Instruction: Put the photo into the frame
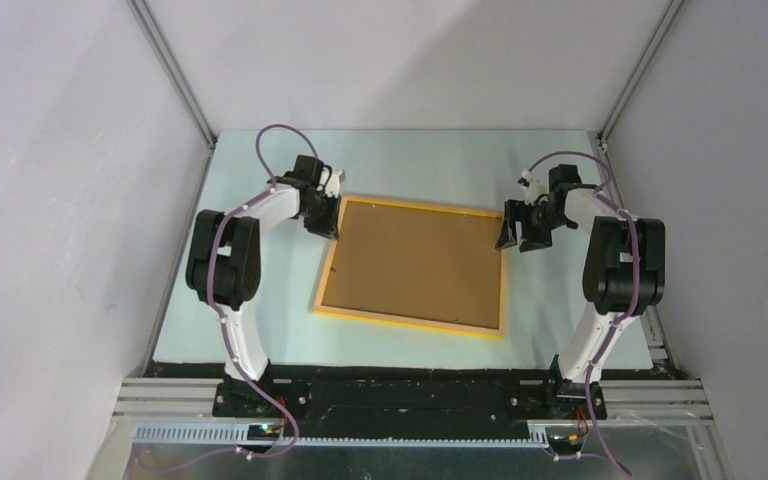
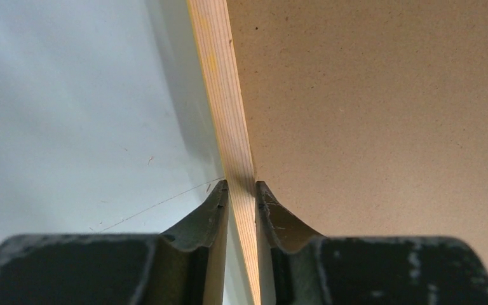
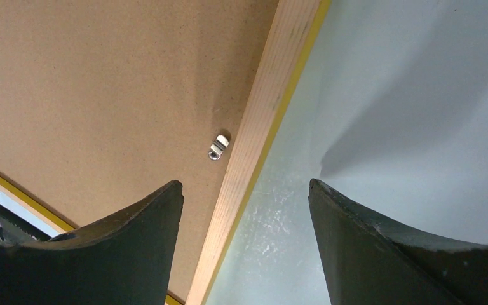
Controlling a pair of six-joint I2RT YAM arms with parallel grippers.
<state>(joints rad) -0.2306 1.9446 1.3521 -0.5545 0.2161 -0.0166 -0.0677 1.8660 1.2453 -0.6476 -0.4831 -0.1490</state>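
Observation:
The frame [image 1: 410, 325], a thin yellow-orange wooden rectangle, lies flat in the middle of the table with a brown backing board [image 1: 415, 262] filling it. The photo is hidden. My left gripper [image 1: 328, 228] is at the frame's far-left corner. In the left wrist view its fingers [image 2: 241, 187] press on both sides of the left rail [image 2: 229, 108]. My right gripper [image 1: 512, 240] hangs over the far-right corner. It is open [image 3: 244, 182] and straddles the right rail [image 3: 267, 108] without touching it.
A small metal clip [image 3: 218, 147] sits on the backing board [image 3: 101, 82] next to the right rail. The pale table [image 1: 560, 310] is walled by grey panels on the left, right and back. Both arm bases stand at the near edge.

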